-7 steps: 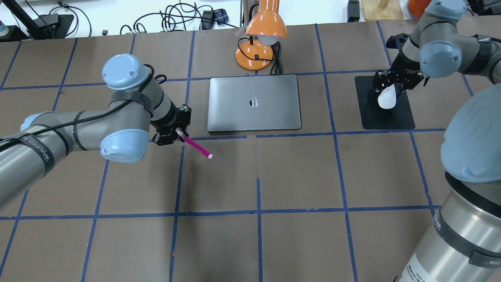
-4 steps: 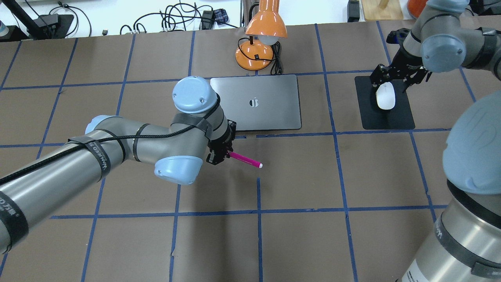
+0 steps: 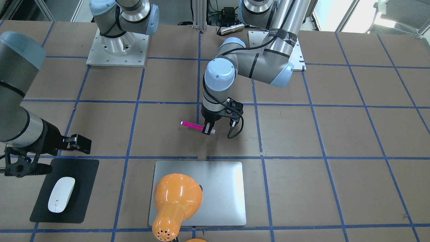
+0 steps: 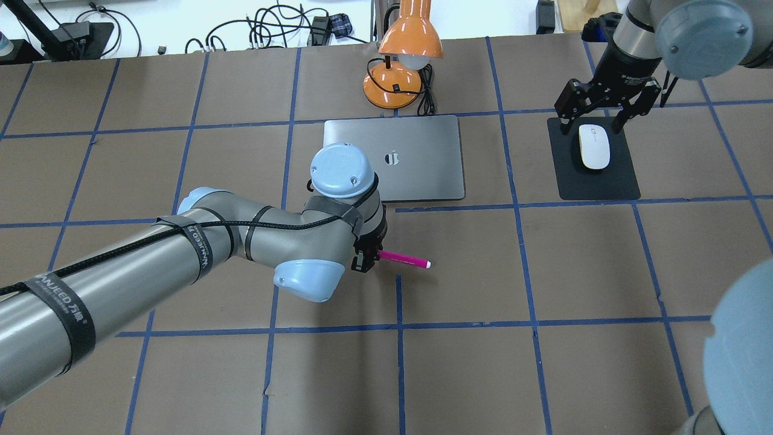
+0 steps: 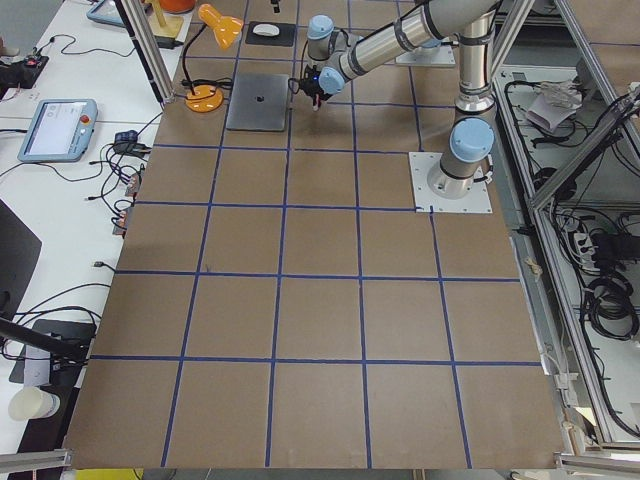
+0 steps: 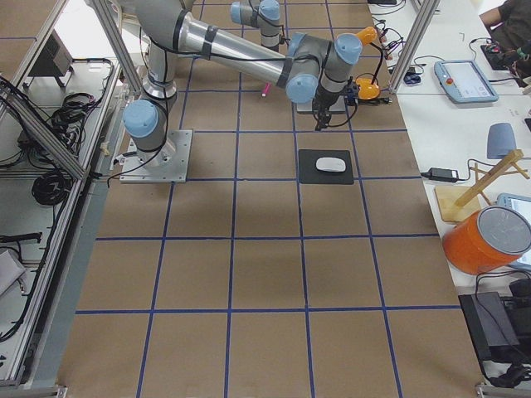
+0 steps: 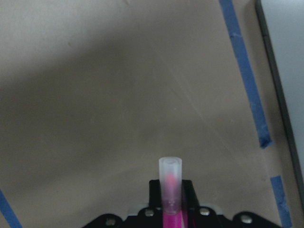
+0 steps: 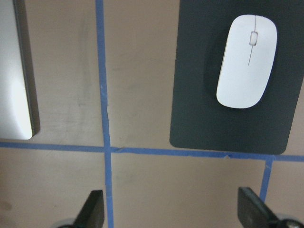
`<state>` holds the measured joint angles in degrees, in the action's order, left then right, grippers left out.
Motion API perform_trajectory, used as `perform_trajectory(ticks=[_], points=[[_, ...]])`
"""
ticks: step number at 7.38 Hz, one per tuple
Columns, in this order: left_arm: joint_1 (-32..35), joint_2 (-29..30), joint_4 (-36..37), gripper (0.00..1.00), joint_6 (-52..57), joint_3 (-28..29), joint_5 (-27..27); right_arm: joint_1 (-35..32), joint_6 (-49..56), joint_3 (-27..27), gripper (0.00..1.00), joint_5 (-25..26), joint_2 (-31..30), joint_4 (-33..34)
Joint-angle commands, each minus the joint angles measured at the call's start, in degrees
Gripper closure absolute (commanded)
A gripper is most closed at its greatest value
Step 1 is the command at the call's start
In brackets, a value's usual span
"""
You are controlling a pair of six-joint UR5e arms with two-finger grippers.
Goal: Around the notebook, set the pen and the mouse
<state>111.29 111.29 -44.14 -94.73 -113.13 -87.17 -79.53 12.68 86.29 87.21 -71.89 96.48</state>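
1. Brown paper marked with a blue tape grid was seen covering the surface (image 4: 483, 362), with an orange lamp (image 4: 401, 60) at its far edge.
2. The notebook (image 4: 416, 163) was laid flat and closed just in front of the lamp.
3. The pen (image 4: 403, 260) was clamped at one end by the left gripper (image 4: 366, 261) and held roughly level, its pale cap end pointed toward the robot's left.
4. The pen was positioned near the notebook's robot-side edge, apart from it.
5. Whether the pen touched the surface could not be told.
6. The mouse (image 4: 594, 147) was left lying on a black mat (image 4: 604, 181), well apart from the notebook on the robot's right.
7. The right gripper (image 4: 592, 121) was spread wide above the mat's far end, with nothing held.
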Motion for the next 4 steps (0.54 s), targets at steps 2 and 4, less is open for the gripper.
perform_trajectory(ticks=[2,4], points=[[-0.1,0.5,-0.3,0.0,-0.1,0.4,0.5,-1.3,-4.8,4.2,0.0,-0.4,-13.7,0.6],[-3.1,-3.0,-1.6,0.0,9.1,0.6,0.2,-3.4,-5.7,3.7,0.0,0.2,-12.8,1.4]])
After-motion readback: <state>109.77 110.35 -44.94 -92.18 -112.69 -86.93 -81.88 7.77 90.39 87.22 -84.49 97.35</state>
